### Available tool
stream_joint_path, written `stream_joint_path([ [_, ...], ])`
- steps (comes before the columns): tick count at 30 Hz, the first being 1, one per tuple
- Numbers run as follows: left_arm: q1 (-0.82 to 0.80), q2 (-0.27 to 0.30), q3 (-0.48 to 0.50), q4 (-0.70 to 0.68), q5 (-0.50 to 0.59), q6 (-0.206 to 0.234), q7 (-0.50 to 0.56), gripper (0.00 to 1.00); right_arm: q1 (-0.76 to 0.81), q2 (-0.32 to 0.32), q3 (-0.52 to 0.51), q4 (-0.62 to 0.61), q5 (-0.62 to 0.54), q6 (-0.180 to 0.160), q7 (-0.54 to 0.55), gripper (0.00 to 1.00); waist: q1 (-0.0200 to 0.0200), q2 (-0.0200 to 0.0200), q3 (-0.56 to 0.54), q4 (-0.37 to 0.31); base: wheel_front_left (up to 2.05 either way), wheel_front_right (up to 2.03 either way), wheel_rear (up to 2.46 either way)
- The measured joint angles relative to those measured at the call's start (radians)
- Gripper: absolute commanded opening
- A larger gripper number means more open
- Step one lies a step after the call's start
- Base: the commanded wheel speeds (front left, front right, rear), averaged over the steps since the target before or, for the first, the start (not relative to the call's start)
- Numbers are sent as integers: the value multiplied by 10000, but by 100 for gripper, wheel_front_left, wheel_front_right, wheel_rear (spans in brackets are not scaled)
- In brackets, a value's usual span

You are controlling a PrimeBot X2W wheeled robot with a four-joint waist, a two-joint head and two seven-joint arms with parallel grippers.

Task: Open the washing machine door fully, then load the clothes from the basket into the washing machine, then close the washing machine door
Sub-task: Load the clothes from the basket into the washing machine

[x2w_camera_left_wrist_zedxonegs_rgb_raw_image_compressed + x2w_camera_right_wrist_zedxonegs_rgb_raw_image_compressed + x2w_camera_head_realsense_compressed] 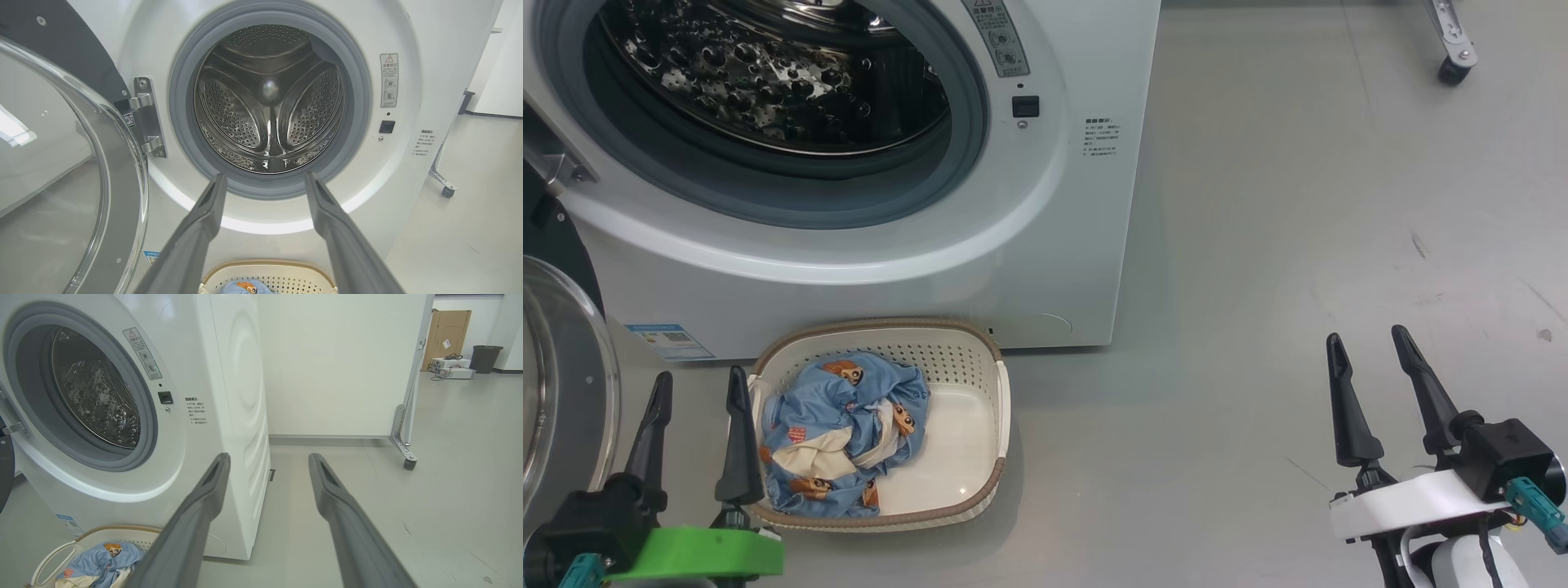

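The black-rimmed round glass door (556,392) is standing open, but the light blue printed clothes (845,433) are lying unloaded in the cream perforated plastic basket (1001,408) before the big white washing machine (1054,245), with the left gripper (700,376) and right gripper (1366,335) hanging spread and empty.

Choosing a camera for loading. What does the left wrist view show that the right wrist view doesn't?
Left wrist view: the washing machine door's glass bowl, the drum's rear wall, the open left end effector. Right wrist view: the machine's side panel, a cardboard box, a bin, the open right end effector. Both: the washing machine, basket, clothes.
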Motion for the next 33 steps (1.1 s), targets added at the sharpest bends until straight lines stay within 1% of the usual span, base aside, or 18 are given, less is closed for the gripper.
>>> stream_joint_path([
  [6,-2,0,-38,42,-153,0,0,100,-3,4,0,2,0,0,0,100,0,0,45,-1,3,-3,0],
  [33,-26,0,-393,56,-173,0,0,100,-39,10,-2,21,0,0,0,100,0,0,125,-46,0,0,0],
])
